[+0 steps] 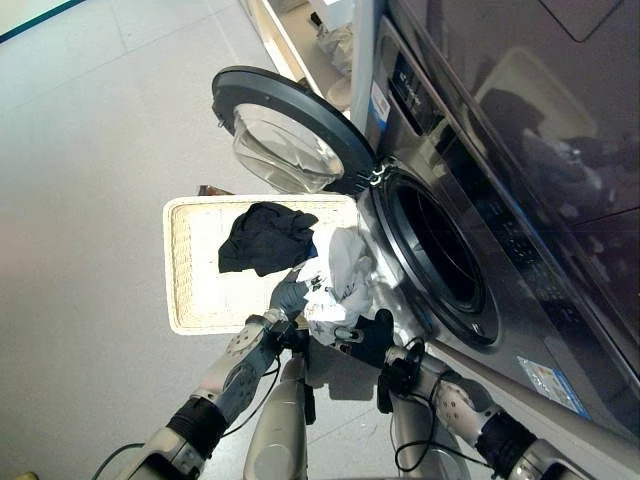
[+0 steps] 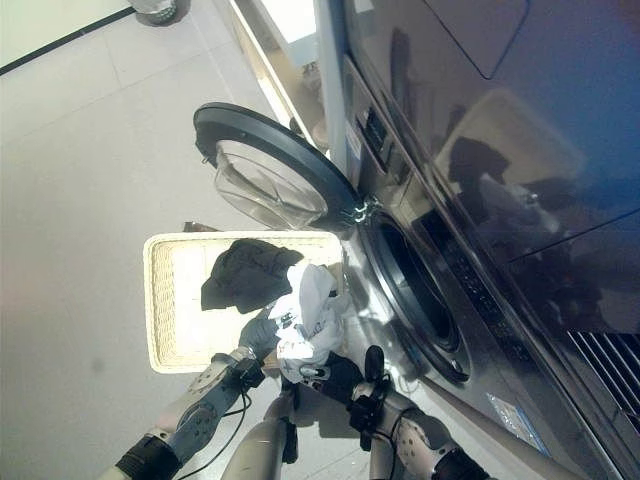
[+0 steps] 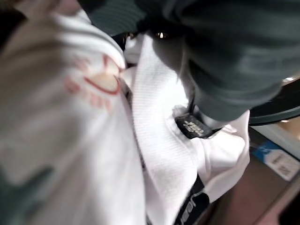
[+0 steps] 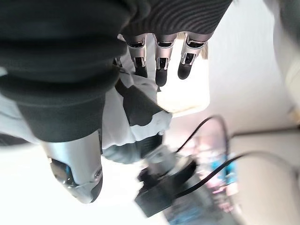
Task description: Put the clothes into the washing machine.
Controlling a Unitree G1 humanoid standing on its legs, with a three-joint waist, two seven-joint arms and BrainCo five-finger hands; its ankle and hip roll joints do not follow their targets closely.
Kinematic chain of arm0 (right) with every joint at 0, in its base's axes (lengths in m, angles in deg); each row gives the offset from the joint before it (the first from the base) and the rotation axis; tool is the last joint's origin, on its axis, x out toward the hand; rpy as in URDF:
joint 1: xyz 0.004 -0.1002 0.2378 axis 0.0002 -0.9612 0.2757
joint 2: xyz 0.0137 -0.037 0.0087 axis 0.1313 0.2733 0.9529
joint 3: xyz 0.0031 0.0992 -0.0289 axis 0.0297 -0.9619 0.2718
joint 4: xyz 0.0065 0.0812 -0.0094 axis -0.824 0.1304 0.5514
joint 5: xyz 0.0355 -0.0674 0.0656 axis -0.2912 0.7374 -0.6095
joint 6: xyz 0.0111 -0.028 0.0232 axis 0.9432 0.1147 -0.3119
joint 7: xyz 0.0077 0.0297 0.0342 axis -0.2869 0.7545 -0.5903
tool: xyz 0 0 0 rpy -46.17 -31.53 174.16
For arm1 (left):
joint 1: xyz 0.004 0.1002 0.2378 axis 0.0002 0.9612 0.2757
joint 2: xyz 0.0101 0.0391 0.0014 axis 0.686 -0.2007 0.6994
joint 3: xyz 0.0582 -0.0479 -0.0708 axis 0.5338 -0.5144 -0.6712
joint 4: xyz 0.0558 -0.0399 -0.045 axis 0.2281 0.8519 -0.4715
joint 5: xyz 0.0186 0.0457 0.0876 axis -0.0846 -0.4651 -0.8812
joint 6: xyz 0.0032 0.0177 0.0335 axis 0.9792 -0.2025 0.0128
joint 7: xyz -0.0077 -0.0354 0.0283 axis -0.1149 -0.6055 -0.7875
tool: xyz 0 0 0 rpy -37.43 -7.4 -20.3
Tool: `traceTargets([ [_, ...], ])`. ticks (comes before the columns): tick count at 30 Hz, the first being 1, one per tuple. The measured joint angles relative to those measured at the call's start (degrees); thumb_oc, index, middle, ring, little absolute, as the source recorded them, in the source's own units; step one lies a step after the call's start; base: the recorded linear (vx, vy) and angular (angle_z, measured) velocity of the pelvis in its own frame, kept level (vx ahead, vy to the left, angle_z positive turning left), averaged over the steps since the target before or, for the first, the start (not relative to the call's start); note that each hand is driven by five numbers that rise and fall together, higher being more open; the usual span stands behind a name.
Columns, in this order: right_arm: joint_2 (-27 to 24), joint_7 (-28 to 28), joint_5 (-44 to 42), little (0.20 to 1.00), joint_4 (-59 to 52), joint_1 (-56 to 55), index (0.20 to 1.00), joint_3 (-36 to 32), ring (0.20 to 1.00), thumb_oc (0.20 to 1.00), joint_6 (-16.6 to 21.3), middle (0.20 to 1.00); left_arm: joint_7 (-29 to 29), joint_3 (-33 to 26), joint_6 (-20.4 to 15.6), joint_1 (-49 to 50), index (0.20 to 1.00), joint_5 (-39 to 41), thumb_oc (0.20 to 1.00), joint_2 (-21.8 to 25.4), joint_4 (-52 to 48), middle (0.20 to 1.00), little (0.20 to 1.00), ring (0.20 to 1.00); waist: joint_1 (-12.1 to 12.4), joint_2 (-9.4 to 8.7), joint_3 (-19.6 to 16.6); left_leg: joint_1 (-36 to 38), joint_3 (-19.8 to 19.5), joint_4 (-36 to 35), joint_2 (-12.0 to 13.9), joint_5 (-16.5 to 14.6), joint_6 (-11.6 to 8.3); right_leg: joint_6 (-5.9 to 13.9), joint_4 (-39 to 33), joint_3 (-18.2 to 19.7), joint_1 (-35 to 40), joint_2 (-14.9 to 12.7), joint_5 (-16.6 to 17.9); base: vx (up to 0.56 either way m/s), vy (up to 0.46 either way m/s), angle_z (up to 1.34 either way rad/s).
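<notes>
A white printed garment [image 1: 340, 275] hangs bunched between my two hands, just in front of the washing machine's round opening [image 1: 440, 250] and above the basket's near corner. My left hand [image 1: 288, 298] is against the garment's left side, and its wrist view is close on the white cloth [image 3: 154, 154]. My right hand [image 1: 372, 335] sits under the garment's lower right. Its fingers [image 4: 159, 61] are nearly straight, with cloth [image 4: 110, 131] lying against the palm. A black garment [image 1: 265, 238] lies in the white basket [image 1: 175, 270].
The machine's door [image 1: 290, 130] stands swung open to the left, over the far edge of the basket. The dark front panel of the machine [image 1: 520, 130] runs along the right. Grey tiled floor [image 1: 90, 150] spreads to the left.
</notes>
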Motion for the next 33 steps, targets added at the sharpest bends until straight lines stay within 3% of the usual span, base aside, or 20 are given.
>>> traceTargets([
  [5, 1.9, 3.1, -9.6, 1.000, 0.0, -3.1, 1.000, -0.8, 1.000, 1.000, 0.6, 1.000, -1.6, 0.3, -0.5, 0.7, 0.200, -0.5, 0.200, -0.5, 0.2, 0.200, 0.200, 0.200, -0.3, 0.00, 0.0, 0.1, 1.2, -0.4, 0.0, 0.0, 0.03, 0.13, -2.0, 1.2, 0.2, 0.5, 1.2, 0.01, 0.039, -0.12],
  [14, 3.7, 9.9, -10.5, 1.000, 0.0, -4.5, 1.000, -3.6, 1.000, 1.000, 6.4, 1.000, -2.0, 0.5, -1.3, 1.4, 0.200, -3.4, 0.200, -1.3, 0.2, 0.200, 0.200, 0.200, -0.5, -0.01, 0.0, 1.2, 1.6, -1.1, 0.1, -0.1, -0.06, 0.09, -3.1, 1.7, 1.3, 0.8, 1.5, 0.03, 0.016, -0.03],
  [15, 3.7, 10.4, -10.4, 0.598, 0.0, -4.4, 0.598, -3.7, 0.598, 0.598, 6.6, 0.598, -2.0, 0.5, -1.2, 1.4, 0.200, -4.4, 0.200, -1.3, 0.2, 0.200, 0.200, 0.200, -0.5, -0.01, 0.0, 1.2, 1.6, -1.1, 0.1, -0.1, -0.06, 0.09, -3.1, 1.7, 1.3, 0.8, 1.5, 0.04, 0.020, -0.02],
  [16, 3.6, 10.8, -10.4, 0.369, 0.0, -4.4, 0.369, -3.7, 0.369, 0.369, 6.8, 0.369, -1.8, 0.5, -1.0, 1.4, 0.200, -5.0, 0.200, -1.2, 0.2, 0.200, 0.200, 0.200, -0.4, -0.01, 0.0, 1.2, 1.6, -1.1, 0.1, -0.1, -0.06, 0.09, -3.1, 1.8, 1.2, 0.8, 1.5, 0.05, 0.031, -0.04],
  [17, 3.5, 11.4, -9.9, 0.200, 0.0, -4.3, 0.200, -3.7, 0.200, 0.200, 6.8, 0.200, -1.4, 0.5, -0.4, 1.3, 0.200, -5.0, 0.200, -1.2, 0.2, 0.200, 0.200, 0.200, -0.5, -0.02, 0.0, 1.2, 1.5, -1.1, 0.1, -0.2, -0.07, 0.10, -3.1, 2.0, 1.1, 0.8, 1.5, 0.04, 0.034, -0.07],
  [26, 0.6, 14.5, -8.8, 0.200, 0.8, -4.9, 0.200, -3.7, 0.200, 0.200, 7.1, 0.200, 4.8, 4.7, 3.0, -1.6, 0.200, -7.7, 0.200, 0.5, -0.1, 0.200, 0.200, 0.200, -0.5, -0.21, 0.1, 1.3, 1.3, -1.1, -0.4, -0.8, 0.20, 0.48, -3.2, 3.3, 0.7, 0.7, 1.7, 0.06, 0.008, -0.07],
  [27, 0.4, 14.6, -8.8, 0.200, 0.9, -4.9, 0.200, -3.7, 0.200, 0.200, 7.1, 0.200, 4.9, 4.9, 3.4, -1.9, 0.263, -8.3, 0.263, 0.6, -0.1, 0.263, 0.263, 0.263, -0.5, -0.24, 0.1, 1.3, 1.3, -1.1, -0.3, -0.8, 0.19, 0.48, -3.2, 3.3, 0.7, 0.7, 1.7, 0.08, -0.015, 0.02],
  [28, 0.0, 14.6, -8.8, 0.200, 1.3, -5.0, 0.200, -3.7, 0.200, 0.200, 7.0, 0.200, 5.2, 5.2, 4.6, -2.6, 0.909, -9.4, 0.909, 0.6, 0.1, 0.909, 0.909, 0.909, -0.5, -0.25, 0.1, 1.4, 1.2, -1.0, -0.3, -0.8, 0.18, 0.47, -3.3, 3.2, 0.9, 0.7, 1.7, 0.05, -0.015, 0.02],
  [29, -0.1, 14.6, -8.8, 0.200, 1.4, -5.0, 0.200, -3.7, 0.200, 0.200, 7.0, 0.200, 5.2, 5.3, 5.2, -2.8, 1.000, -9.4, 1.000, 0.6, 0.1, 1.000, 1.000, 1.000, -0.5, -0.28, 0.1, 1.5, 1.2, -1.0, -0.3, -0.8, 0.18, 0.48, -3.3, 3.2, 1.1, 0.7, 1.7, 0.05, -0.018, 0.03],
  [33, -0.2, 14.5, -8.9, 0.200, 3.1, -5.0, 0.200, -3.2, 0.200, 0.200, 7.0, 0.200, 4.2, 6.7, 7.7, -3.2, 1.000, -9.5, 1.000, 1.0, 0.1, 1.000, 1.000, 1.000, -0.6, -0.76, 0.3, 1.5, 1.1, -0.9, -0.3, -0.9, 0.41, 0.48, -3.4, 3.0, 1.2, 0.7, 1.7, 0.04, -0.022, 0.01],
])
